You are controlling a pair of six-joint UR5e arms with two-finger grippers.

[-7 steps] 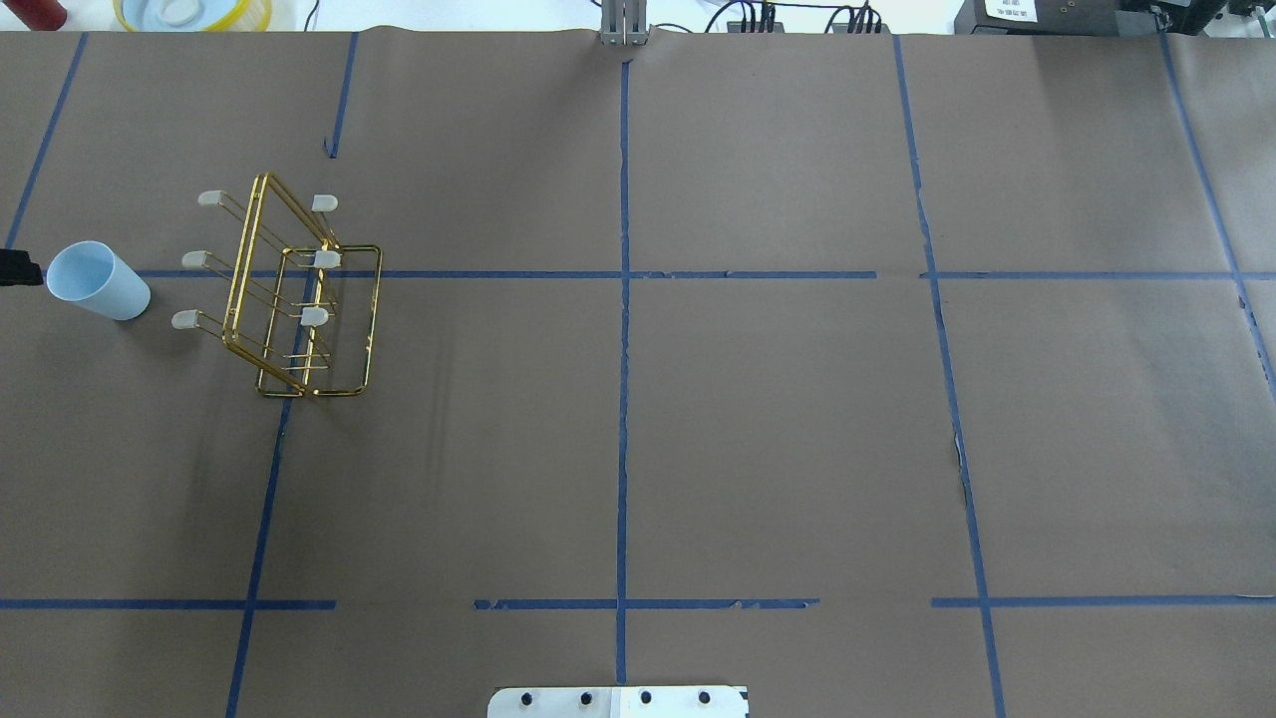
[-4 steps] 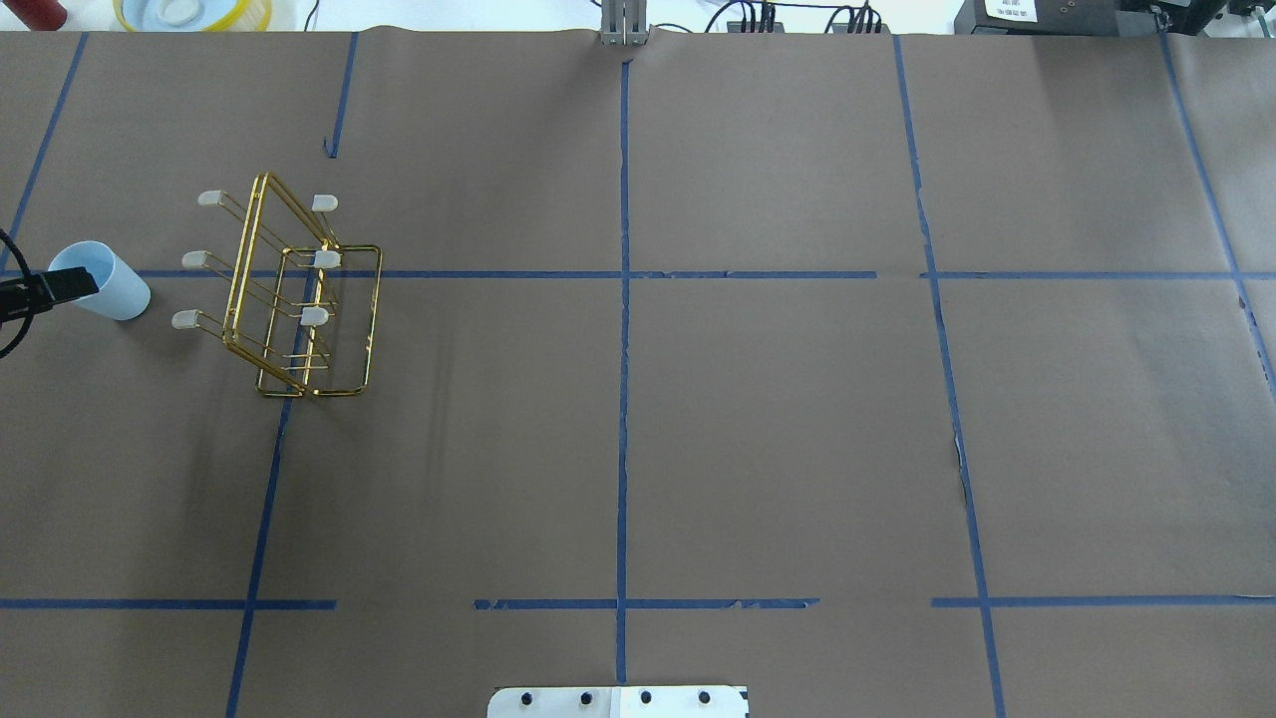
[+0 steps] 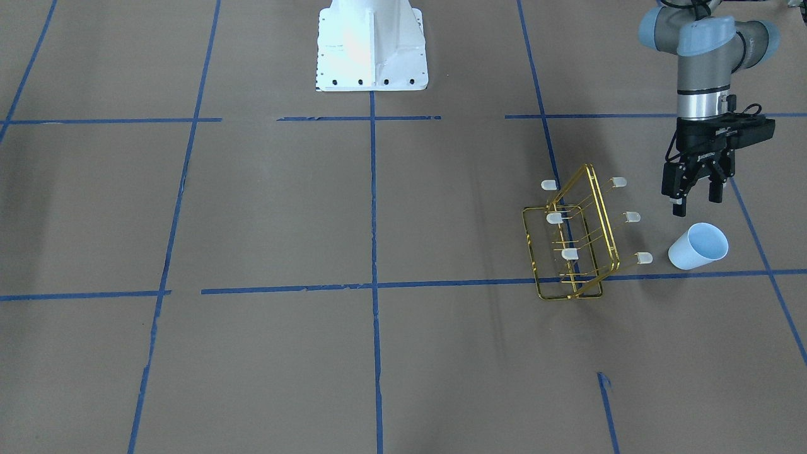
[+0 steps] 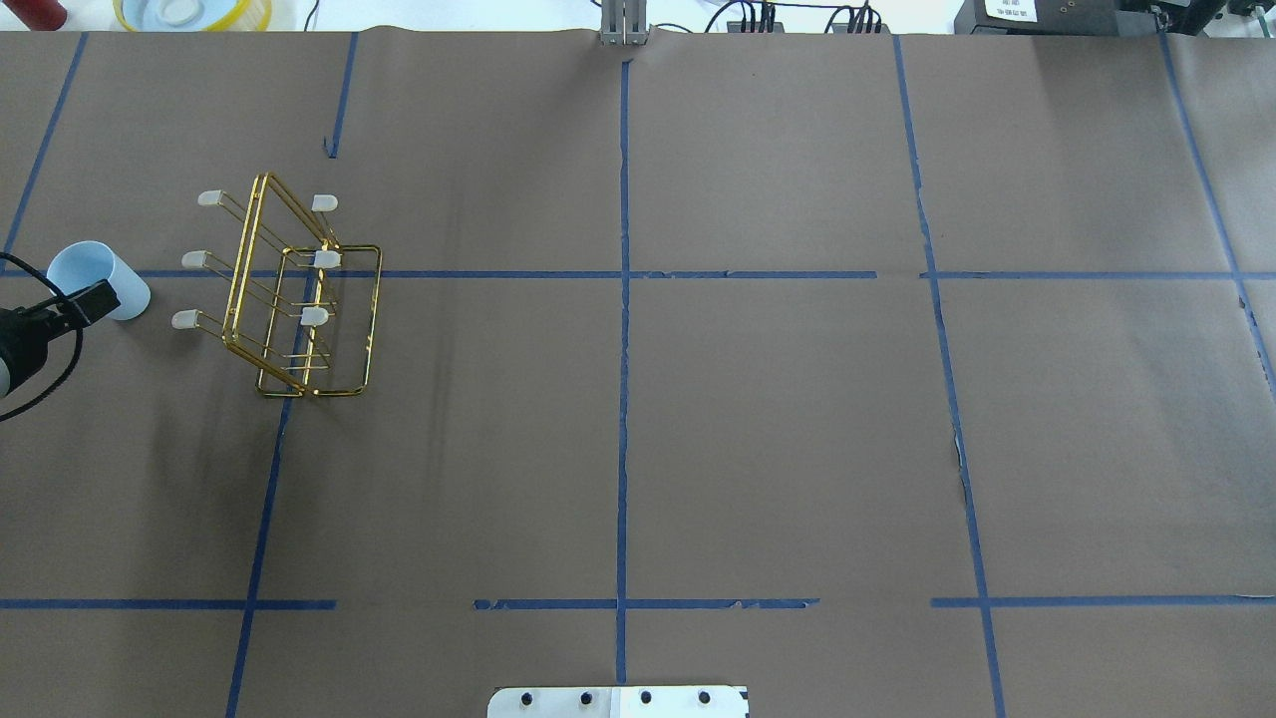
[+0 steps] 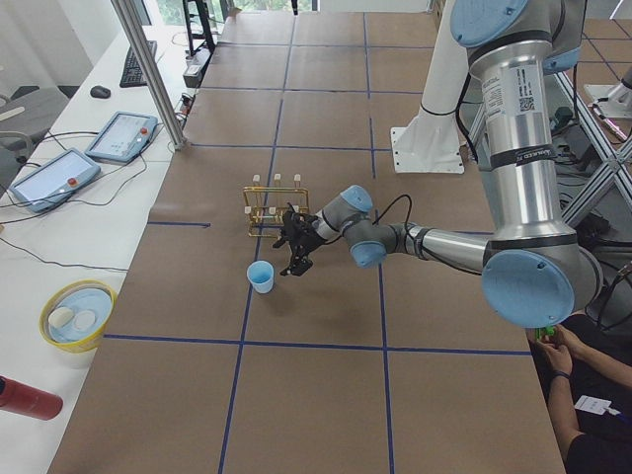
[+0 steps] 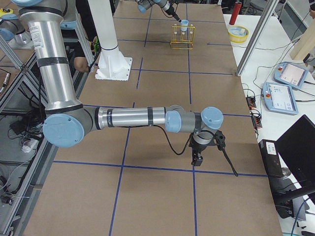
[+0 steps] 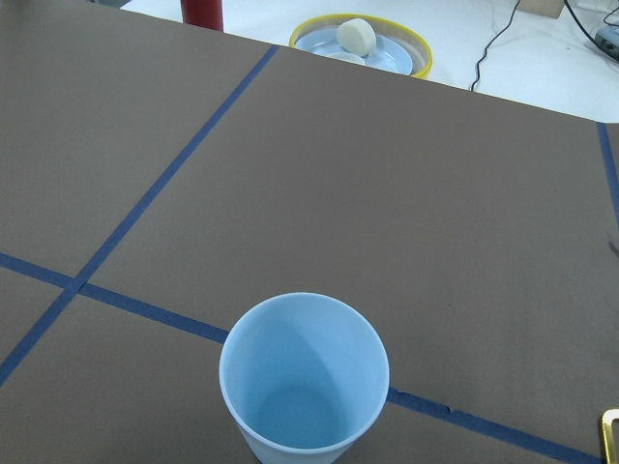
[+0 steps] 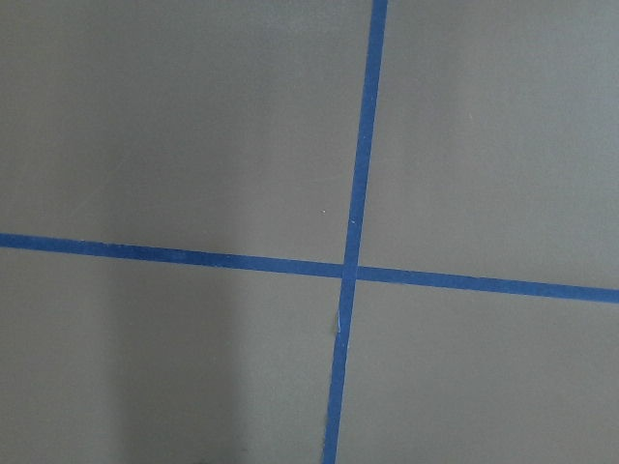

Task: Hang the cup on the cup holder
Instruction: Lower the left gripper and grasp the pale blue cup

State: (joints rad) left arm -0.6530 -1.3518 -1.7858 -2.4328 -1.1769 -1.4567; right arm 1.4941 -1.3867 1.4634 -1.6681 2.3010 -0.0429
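Pale blue cup (image 3: 696, 247) stands upright, mouth up, on counter (image 3: 441, 208), right by a blue tape line (image 3: 750, 273). It's near the gold wire cup holder (image 3: 570, 253), on holder's robot-left side, not touching, not hung. Above cup: left tool (image 3: 695, 200), fingers spread, empty, apart from cup. Far end of counter: right tool (image 6: 197, 158), pointing down; open.

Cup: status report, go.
Left gripper open, close by cup, not gripping. Right gripper: open, far off. Cup upright on table, beside cup holder. Nothing between them.
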